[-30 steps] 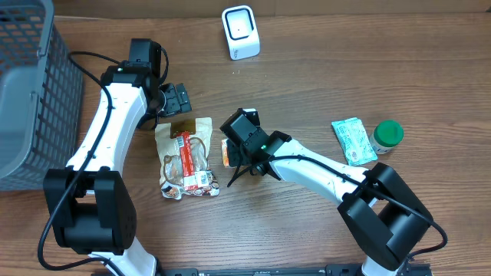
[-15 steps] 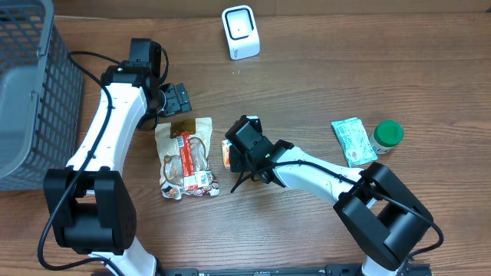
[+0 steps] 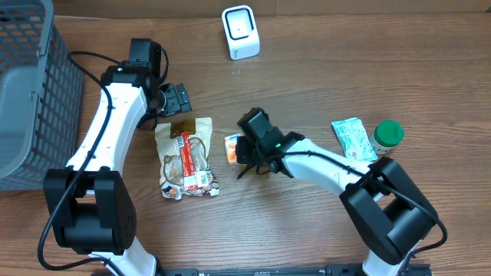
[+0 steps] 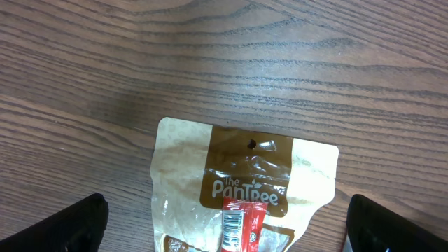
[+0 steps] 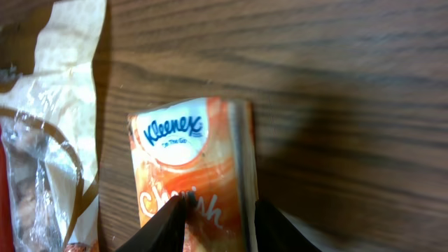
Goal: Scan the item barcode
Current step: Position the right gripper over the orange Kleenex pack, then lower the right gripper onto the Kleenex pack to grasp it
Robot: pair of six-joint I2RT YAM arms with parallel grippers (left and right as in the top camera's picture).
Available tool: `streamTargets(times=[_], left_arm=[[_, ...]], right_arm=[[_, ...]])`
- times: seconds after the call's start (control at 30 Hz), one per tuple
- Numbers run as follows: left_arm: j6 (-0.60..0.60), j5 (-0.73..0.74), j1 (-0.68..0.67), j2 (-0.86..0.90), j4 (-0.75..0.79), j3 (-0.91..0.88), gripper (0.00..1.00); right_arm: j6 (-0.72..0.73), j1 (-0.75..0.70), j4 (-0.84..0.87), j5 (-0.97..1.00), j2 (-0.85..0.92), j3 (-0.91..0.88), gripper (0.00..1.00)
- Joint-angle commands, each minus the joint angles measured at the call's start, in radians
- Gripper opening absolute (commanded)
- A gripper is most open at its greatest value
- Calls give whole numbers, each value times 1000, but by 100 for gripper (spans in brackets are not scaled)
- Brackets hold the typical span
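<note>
Straddling the Kleenex pack (image 5: 189,161), the right fingers (image 5: 166,225) have shifted rightward; left fingers (image 4: 63,224) gape empty.

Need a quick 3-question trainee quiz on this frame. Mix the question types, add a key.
1. True or false: the left gripper has its jaws wide open with nothing between them.
2. Which item lies right under the right gripper? A) Kleenex pack B) green-lidded jar C) green packet
3. Fill in: the brand printed on the snack bag reads The ___.
Key: 1 true; 2 A; 3 PanTree.
</note>
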Motion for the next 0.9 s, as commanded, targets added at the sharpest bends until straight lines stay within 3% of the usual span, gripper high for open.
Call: streamTargets(times=[0.0, 0.13, 0.33, 0.63, 0.87], left_arm=[[19, -6, -2, -11, 2, 11, 100], [19, -6, -2, -11, 2, 11, 100], [19, -6, -2, -11, 2, 11, 100], [19, -6, -2, -11, 2, 11, 100], [19, -6, -2, -11, 2, 11, 100]], right_arm=[[-24, -14, 5, -67, -34, 17, 34], [-39, -14, 11, -76, -34, 17, 33], [-100, -31, 44, -123, -48, 18, 42], [-111, -98, 63, -124, -50, 18, 37], [-130, -130, 54, -280, -45, 16, 34]])
